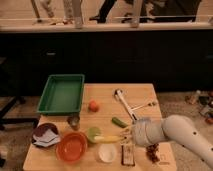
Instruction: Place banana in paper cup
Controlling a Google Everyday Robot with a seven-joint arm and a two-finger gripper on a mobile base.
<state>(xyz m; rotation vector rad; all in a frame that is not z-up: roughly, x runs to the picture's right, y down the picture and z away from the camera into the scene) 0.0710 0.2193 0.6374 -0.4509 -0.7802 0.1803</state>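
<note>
Overhead and slightly in front, the single camera view takes in a pale wooden bench (100,97) carrying one of nearly everything. One green rectangular tray (62,93) sits at the back left. One small orange-red fruit (93,105) lies just right of it, and one dark metallic cup (74,120) stands near the tray's front corner. One orange bowl (72,147) — round and glossy — sits at the front left, with a dark and white crumpled bag (44,135) beside it. One small green cup (92,133) stands just right of the bowl's upper rim. One paper cup (106,152), white and round with a pale inside, stands at the front edge. One banana (108,138), slim and yellow, is held in the air by the tool, just behind the paper cup and outside it. One short green vegetable (119,122) lies behind it. A long-handled metal utensil (125,104) runs diagonally at the back right.

The robot's white arm (175,132) enters from the right, cut off at the frame edge. Its tool (128,137) is at the banana's right end — it grips the fruit. A dark snack bar (128,154) and a bunch of dark red grapes lie partly hidden under the arm.
</note>
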